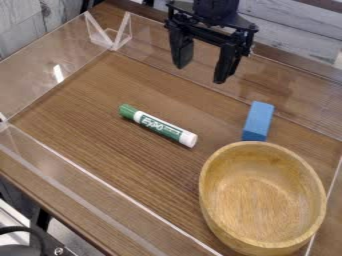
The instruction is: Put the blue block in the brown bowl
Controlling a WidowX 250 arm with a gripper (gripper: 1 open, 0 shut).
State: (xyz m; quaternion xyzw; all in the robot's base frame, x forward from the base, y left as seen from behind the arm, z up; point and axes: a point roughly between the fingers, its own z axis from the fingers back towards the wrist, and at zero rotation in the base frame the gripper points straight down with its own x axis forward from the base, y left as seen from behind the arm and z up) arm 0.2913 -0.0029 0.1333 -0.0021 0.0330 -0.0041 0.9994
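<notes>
Nearest sits the brown bowl [263, 196], empty, with the blue block [258, 120] lying on the desk [107, 150] just behind its rim, while the hand [203, 62] hovers wide apart above, so reaching down to grasp comes next.

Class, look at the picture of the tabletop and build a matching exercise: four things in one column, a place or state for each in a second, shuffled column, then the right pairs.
1. blue block
2. brown bowl
3. marker
4. gripper

A. empty, at the front right
B. lying slantwise mid-table
C. open, above the table at the back
D. just behind the bowl

Pairs: 1-D, 2-A, 3-B, 4-C
</notes>
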